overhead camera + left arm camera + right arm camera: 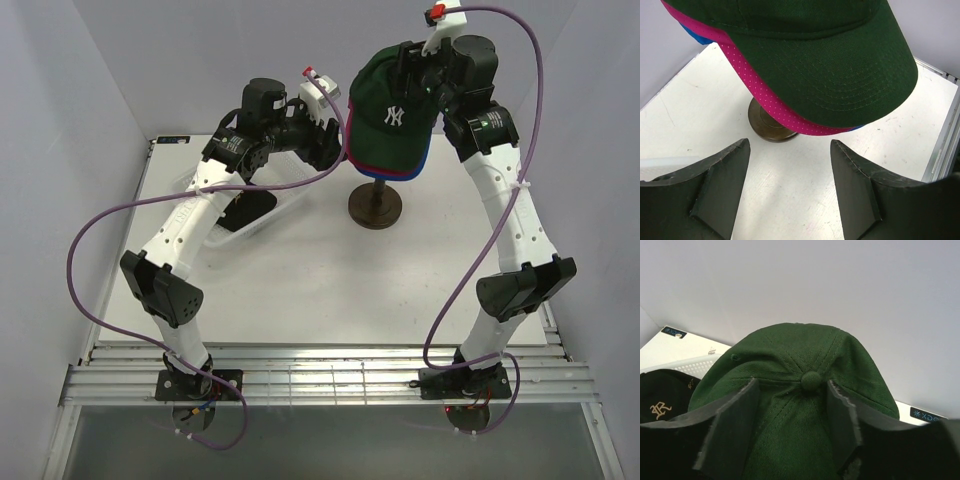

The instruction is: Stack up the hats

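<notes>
a: where are the caps?
b: the green cap (392,115) sits on top, the pink cap (770,102) under it and the blue cap (692,36) lowest, all up on the stand (375,205) on the desk (330,290). the black cap (662,395) lies in the basket (695,365).
a: and the pincers?
b: the left pincer (790,145) is wide and empty, facing the brim. the right pincer (792,385) straddles the green crown, one finger on each side of the button. pinching or not, i cannot tell.

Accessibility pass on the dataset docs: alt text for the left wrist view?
A dark green cap sits on a magenta cap and a blue cap, above a round dark stand base on the white table. The left pincer, open and empty, fills the foreground.
</notes>
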You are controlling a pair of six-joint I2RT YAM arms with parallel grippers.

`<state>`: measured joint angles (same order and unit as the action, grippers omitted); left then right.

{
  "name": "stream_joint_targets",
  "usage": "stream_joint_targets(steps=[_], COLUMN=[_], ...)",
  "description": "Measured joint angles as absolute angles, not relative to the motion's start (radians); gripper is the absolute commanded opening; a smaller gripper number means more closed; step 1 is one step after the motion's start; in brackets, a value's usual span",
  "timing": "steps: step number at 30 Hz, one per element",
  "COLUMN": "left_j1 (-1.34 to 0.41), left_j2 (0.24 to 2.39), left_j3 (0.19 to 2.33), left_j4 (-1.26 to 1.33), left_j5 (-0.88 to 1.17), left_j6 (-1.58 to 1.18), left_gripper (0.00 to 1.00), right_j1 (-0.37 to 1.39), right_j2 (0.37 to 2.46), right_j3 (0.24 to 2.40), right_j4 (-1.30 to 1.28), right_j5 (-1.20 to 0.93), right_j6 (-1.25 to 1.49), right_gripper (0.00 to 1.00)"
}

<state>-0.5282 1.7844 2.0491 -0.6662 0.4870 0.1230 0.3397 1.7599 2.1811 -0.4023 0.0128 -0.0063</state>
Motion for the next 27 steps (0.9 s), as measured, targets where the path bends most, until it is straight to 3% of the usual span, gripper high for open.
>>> stream_joint_targets(steps=[6,9,18,27], left_j1=[-0.528,-0.528,-0.528,-0.49], left_j2=[1.784,1.784,1.784,1.784], left_j3=[2.051,2.06,2.088,2.089], left_j4=[-0.666,-0.667,-0.666,-0.667], left_j5=[0.479,0.475,0.44,0.362], left_j6=[0.124,0.123,0.134,0.146], left_gripper=[0.76,0.76,0.7,0.73], right_j1=[0.34,0.337,0.335,0.335], right_j2=[1.758,1.758,1.742,1.607], right_j3=[2.194,2.212,2.228,2.228], right_j4=[-0.435,-0.464,-0.467,-0.424], right_j5=[0.017,0.019,0.043,0.076], right_j6=[-0.003,-0.009,-0.018,-0.034], right_gripper=[0.89,0.93,0.96,0.97])
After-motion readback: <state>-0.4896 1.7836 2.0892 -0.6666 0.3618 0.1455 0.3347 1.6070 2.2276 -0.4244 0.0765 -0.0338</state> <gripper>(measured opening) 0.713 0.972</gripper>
